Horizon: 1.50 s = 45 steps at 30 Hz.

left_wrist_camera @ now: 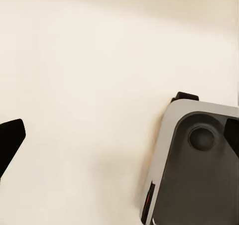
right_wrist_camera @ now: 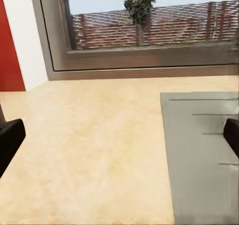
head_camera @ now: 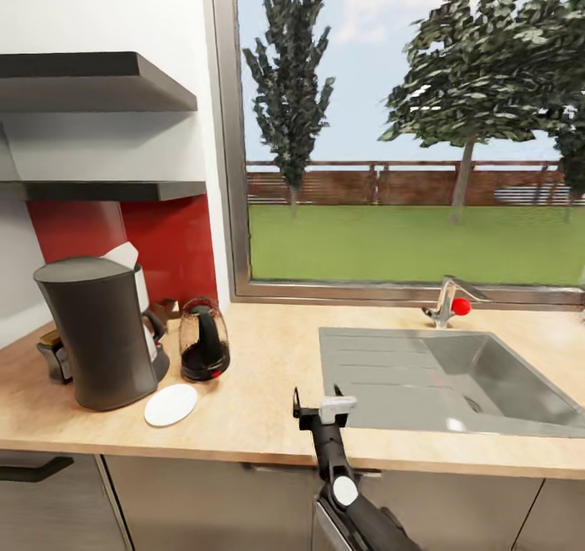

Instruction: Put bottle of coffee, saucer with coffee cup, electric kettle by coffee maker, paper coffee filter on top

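Pale wood-grain countertop, matt and smooth, with a brushed grey metal sink and a shiny metal tap. The coffee maker looks matt dark plastic, the electric kettle glossy see-through glass. A smooth white saucer; gloss red splashback behind.

We saw a grey sink sunk into the wooden surface, a tap with a red knob behind it, a window, and 2 dark wall shelves.
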### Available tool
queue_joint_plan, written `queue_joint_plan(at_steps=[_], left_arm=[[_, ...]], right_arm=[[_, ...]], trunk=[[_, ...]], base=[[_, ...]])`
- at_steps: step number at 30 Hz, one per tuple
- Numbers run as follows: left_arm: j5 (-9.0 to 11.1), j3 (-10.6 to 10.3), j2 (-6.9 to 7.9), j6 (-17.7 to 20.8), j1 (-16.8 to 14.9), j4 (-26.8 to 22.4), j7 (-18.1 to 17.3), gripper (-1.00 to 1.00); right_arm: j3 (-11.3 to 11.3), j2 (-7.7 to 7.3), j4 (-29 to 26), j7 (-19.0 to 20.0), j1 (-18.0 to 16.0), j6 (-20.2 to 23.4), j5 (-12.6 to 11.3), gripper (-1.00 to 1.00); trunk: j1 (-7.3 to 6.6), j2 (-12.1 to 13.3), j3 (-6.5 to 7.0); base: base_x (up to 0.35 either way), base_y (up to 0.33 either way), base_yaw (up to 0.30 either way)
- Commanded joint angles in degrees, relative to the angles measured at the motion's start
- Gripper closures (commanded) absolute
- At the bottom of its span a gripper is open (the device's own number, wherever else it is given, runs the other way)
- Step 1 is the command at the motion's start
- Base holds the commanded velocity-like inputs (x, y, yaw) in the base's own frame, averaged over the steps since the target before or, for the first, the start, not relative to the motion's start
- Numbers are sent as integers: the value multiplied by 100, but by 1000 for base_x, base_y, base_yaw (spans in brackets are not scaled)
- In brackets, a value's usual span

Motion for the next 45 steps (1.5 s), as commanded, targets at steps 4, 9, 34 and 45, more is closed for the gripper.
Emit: queue_joint_plan(at_steps=[4, 9, 34, 45], left_arm=[[31, 20, -7, -8, 4, -13, -5, -100], [36, 20, -4, -8, 4, -13, -8, -100], [-173, 24, -2, 12, 72, 110, -5, -100], [-208, 15, -4, 88, 66, 295, 38, -100]], right_arm=[[40, -5, 510, -188, 293, -1124, -60, -100], [52, 11, 2238, -764, 373, -3345, -54, -100], [-225, 38, 3980, 470, 1300, 964, -674, -100], [-324, 58, 3976, 1498, 1301, 1019, -965, -100]], trunk=[[2, -7, -5], [2, -7, 2], [2, -7, 3], [2, -7, 3]], base=[[0, 0, -247], [0, 0, -241], [0, 0, -121], [0, 0, 0]])
